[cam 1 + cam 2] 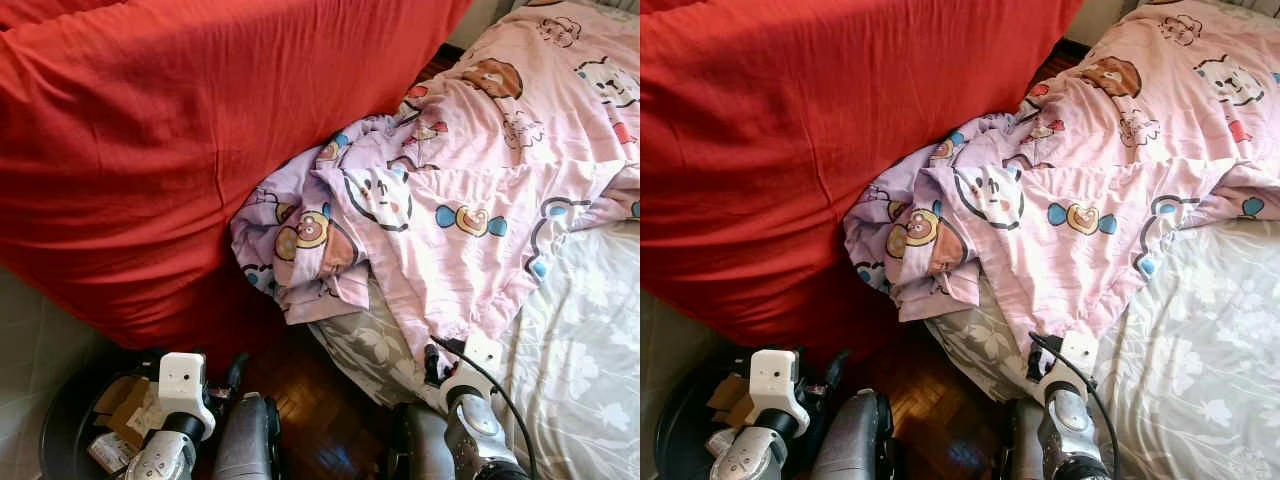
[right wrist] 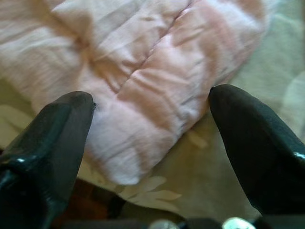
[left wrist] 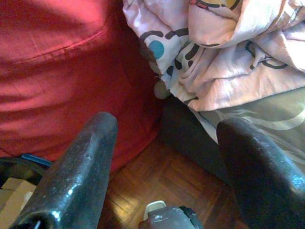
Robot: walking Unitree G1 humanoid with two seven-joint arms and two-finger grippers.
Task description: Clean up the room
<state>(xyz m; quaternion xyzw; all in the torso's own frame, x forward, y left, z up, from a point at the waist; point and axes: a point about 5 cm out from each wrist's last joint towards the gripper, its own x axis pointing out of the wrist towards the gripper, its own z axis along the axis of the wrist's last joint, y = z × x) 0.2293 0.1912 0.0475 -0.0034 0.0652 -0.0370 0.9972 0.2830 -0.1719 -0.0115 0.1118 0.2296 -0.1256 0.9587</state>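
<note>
Nearest, the right tool [image 2: 150, 157] hangs with its fingers spread wide over the near corner of the pink cartoon-print duvet [image 1: 470, 190], which lies rumpled across the bed [image 1: 590, 370] and spills off its left edge toward the big red cushion [image 1: 170, 130]; the left tool [image 3: 162, 167] is open too, low over the wood floor [image 3: 162, 176] beside a dark bin of cardboard scraps [image 1: 70, 420]. The step in hand looks like straightening the bedding. The next move would call for lowering the right tool onto that corner, closing on the fabric, then drawing it flat.
</note>
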